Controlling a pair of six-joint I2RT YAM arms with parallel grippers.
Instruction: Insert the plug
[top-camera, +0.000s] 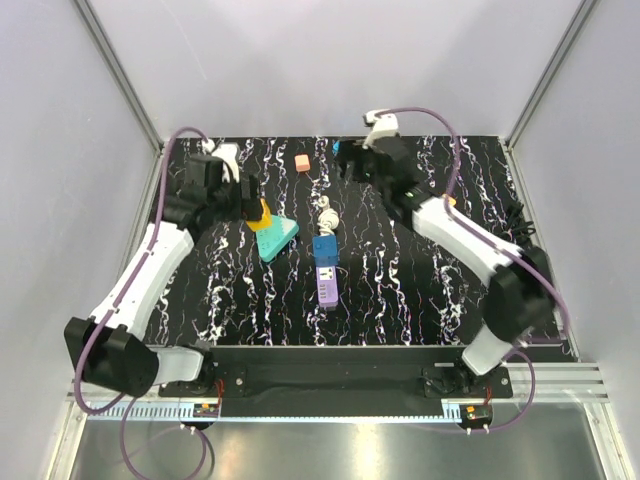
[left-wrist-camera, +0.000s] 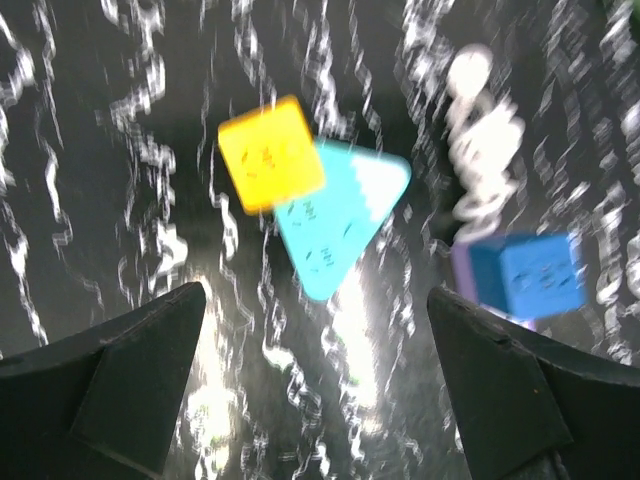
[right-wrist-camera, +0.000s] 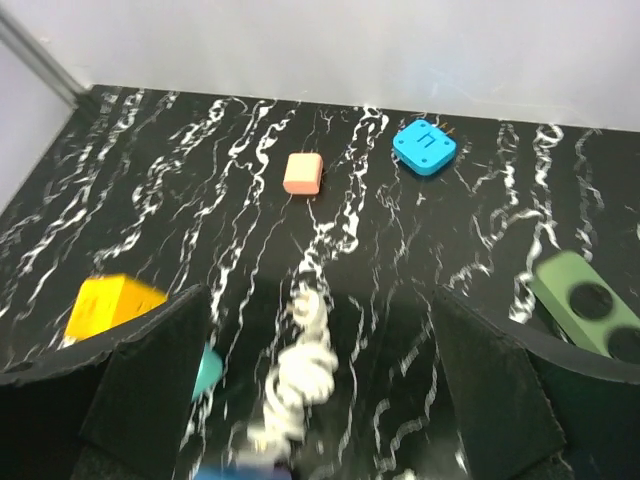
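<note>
On the teal triangle the yellow plug (left-wrist-camera: 270, 153) lies, apparently untouched, just beyond the wide-open left pincer (left-wrist-camera: 315, 295).

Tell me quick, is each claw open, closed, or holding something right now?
Left claw: open, fingers wide apart, holding nothing.
Right claw: open, fingers wide apart, holding nothing.

Bright, even light keeps the top view sharp except for the blurred right arm, while the left wrist view is smeared throughout, with glare on the table (left-wrist-camera: 355, 340) toward six o'clock, and the right wrist view blurs toward six o'clock.
</note>
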